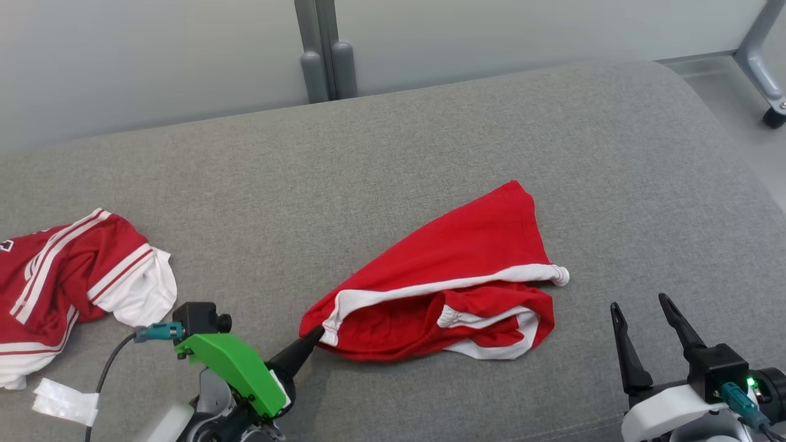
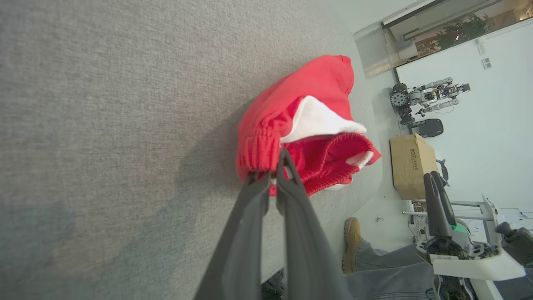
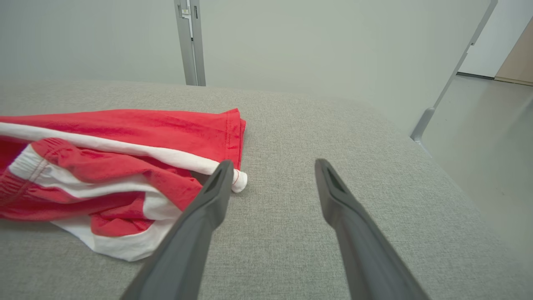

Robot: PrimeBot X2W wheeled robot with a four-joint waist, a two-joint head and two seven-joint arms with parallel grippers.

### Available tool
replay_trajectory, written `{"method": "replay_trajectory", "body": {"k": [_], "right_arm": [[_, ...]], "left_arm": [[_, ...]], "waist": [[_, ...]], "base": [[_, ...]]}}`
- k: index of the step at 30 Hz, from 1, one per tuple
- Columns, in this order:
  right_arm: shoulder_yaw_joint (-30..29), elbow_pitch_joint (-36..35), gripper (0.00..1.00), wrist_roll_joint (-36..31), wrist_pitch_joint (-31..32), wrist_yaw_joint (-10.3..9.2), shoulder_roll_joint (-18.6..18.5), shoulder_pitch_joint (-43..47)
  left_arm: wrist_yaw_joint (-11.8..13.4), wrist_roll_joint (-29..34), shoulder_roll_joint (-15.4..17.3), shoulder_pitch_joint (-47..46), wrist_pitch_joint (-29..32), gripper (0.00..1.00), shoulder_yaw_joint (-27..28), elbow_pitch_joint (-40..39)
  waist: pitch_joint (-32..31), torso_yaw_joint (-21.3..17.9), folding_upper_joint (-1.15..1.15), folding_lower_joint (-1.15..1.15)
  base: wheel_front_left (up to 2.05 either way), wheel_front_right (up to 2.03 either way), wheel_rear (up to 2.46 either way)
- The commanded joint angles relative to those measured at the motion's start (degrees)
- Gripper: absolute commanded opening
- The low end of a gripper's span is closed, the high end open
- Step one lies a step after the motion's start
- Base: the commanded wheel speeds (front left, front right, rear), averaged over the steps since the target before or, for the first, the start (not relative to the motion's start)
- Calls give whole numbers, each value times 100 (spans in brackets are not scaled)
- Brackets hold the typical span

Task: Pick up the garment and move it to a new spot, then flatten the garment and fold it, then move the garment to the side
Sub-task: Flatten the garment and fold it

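1. The red garment [image 1: 466,245] is soft cloth with white trim.
2. The grey worktop [image 1: 430,123] has rough, woven cloth on it.
3. The right pincer [image 1: 638,301] is smooth, dull, dark plastic.

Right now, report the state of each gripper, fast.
Left gripper: jaws shut on an edge of the red garment.
Right gripper: jaws open, holding nothing.

so left gripper [image 1: 318,335] is pinching a corner of the red shorts [image 1: 454,270] on the grey cushion [image 1: 430,135], right gripper [image 1: 640,305] spread wide by its front edge
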Motion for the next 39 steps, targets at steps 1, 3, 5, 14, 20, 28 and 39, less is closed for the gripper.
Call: {"method": "replay_trajectory", "body": {"k": [1,3,5,14,20,28,39], "right_arm": [[-8,-19,100,-8,-3,-6,-29,85],[-22,-15,100,-3,-3,-6,-43,109],[-53,-20,100,9,-3,-6,-72,148],[-320,-296,100,-3,-3,-6,-211,422],[-406,-591,100,0,-3,-6,-291,538],[-362,-751,100,7,-3,-6,-258,619],[-340,-451,100,35,-3,-6,-128,673]], "left_arm": [[-85,-109,-8,130,36,91,28,44],[-149,-190,13,116,101,100,58,86],[-211,-216,68,101,93,100,86,121],[-74,1008,481,287,-1411,100,248,-109],[389,1828,558,769,-2500,100,275,-584],[1067,3040,507,1618,-2868,100,843,-938],[852,5013,-389,2764,-2869,100,2382,-1118]], "waist": [[-66,66,0,0],[-100,94,0,0],[-151,135,0,0],[-405,447,0,0],[-601,668,0,0],[-736,860,0,0],[-757,867,0,0]], "base": [[0,0,0],[0,0,0],[0,0,0],[0,0,0],[0,0,0],[0,0,0],[0,0,0]]}}
